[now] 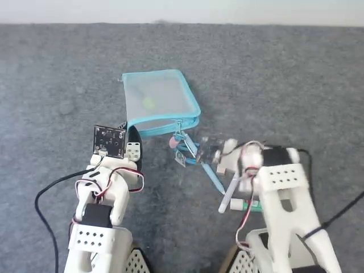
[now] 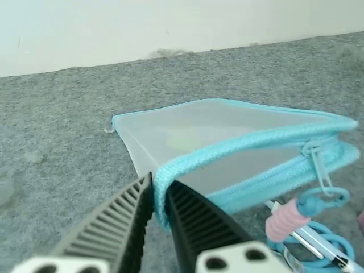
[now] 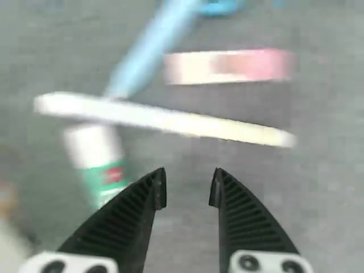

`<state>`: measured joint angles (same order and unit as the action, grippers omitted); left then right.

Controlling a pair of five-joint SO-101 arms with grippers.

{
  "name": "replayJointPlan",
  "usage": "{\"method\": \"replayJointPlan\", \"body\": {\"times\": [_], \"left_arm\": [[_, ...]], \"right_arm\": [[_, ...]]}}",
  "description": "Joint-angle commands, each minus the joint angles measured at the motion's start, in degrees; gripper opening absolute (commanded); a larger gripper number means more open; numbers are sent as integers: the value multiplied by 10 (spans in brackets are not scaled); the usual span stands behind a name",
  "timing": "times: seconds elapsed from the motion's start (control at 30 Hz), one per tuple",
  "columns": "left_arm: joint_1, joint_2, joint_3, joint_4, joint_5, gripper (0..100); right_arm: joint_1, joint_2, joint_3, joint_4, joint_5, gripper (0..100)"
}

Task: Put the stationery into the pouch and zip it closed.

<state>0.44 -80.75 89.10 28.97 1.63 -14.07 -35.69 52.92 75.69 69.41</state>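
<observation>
The teal mesh pouch (image 1: pixel 162 102) lies flat on the grey carpet, its zipper pull (image 2: pixel 318 165) at the near right corner. My left gripper (image 2: pixel 159 196) is shut on the pouch's teal edge at its near left corner (image 1: pixel 132 132). Just right of the pouch lies the stationery: a blue pen (image 1: pixel 209 169), a white pen (image 1: pixel 230 194), a glue stick with a green label (image 1: pixel 252 205) and a pink-ended piece (image 3: pixel 227 65). My right gripper (image 3: pixel 187 190) hovers open above them, close to the white pen (image 3: pixel 165 119) and glue stick (image 3: pixel 99 165), holding nothing.
Grey carpet (image 1: pixel 284 74) covers the whole table up to a pale wall (image 2: pixel 170 23) at the back. Black cables (image 1: pixel 45 196) trail beside both arm bases at the near edge.
</observation>
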Motion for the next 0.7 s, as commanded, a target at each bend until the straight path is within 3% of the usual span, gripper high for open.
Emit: {"method": "replayJointPlan", "body": {"times": [0.0, 0.17, 0.4, 0.67], "left_arm": [[0, -11, -13, -18, -4, 11], [-1, -11, -13, -18, -4, 11], [0, -11, -13, -18, -4, 11], [-1, -11, -13, -18, -4, 11]], "right_arm": [[-53, -17, -30, 89, 12, 144], [-68, -17, 4, 73, 1, 145], [-63, -14, 133, -111, -1, 145], [-57, -10, 151, -169, -4, 140]]}}
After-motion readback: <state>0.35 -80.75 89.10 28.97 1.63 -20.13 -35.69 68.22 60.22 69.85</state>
